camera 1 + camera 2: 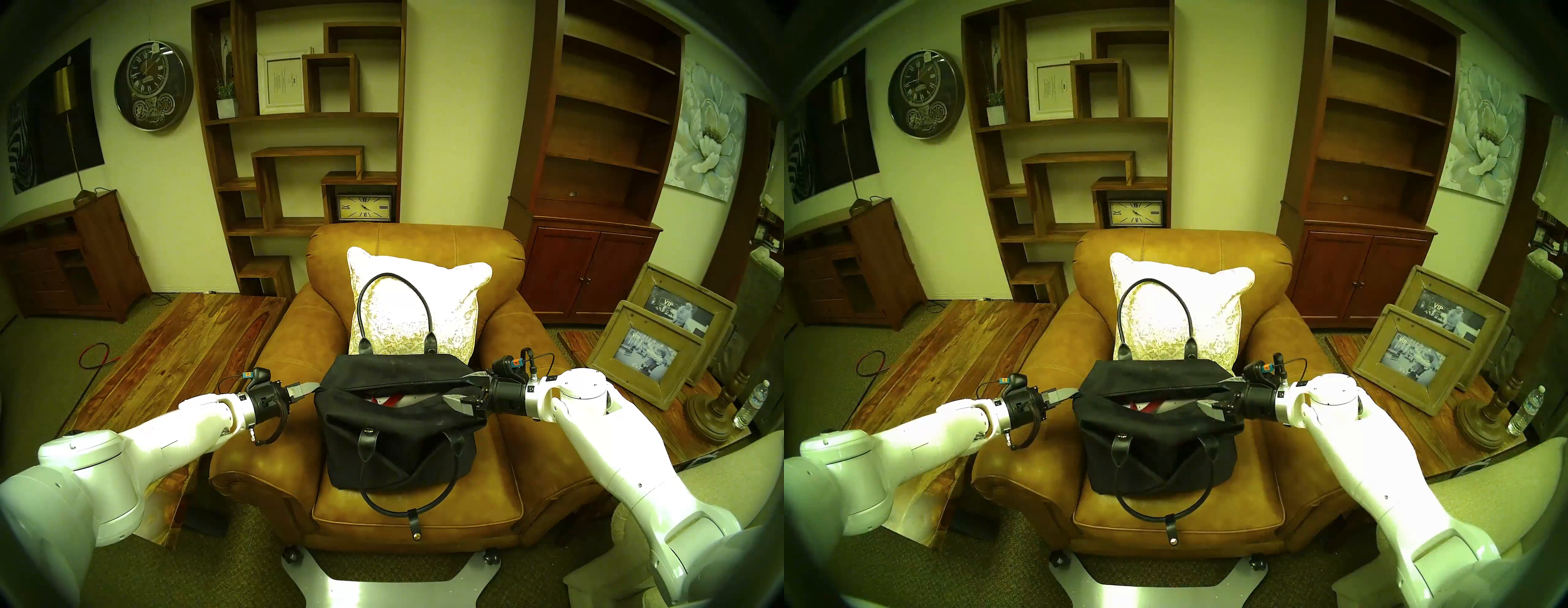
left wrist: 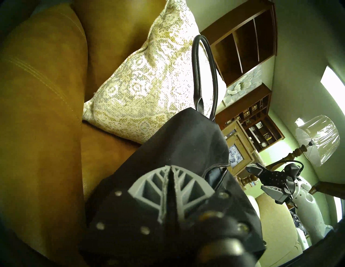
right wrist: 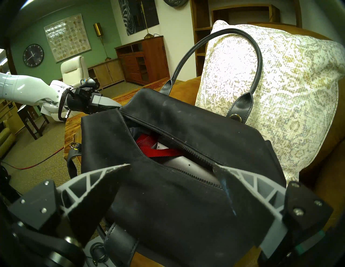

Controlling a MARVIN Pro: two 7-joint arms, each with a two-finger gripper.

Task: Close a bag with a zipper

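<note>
Sitting on the seat of a tan leather armchair point(image 1: 280, 339), the black bag point(image 1: 403, 450) rests in front of a patterned cushion point(image 1: 415, 305) – its zipper point(image 3: 168, 138) gapes along the top (something red and grey shows inside). The left gripper point(image 2: 169, 177) has its fingers pressed together on the bag's left end, pinching the fabric by the zipper's end. The right gripper point(image 3: 171, 166) stands wide apart – one finger either side of the bag's right end

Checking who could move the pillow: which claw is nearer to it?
Right. The right claw sits below the pillow's corner; the left claw is farther, across the bag.
</note>
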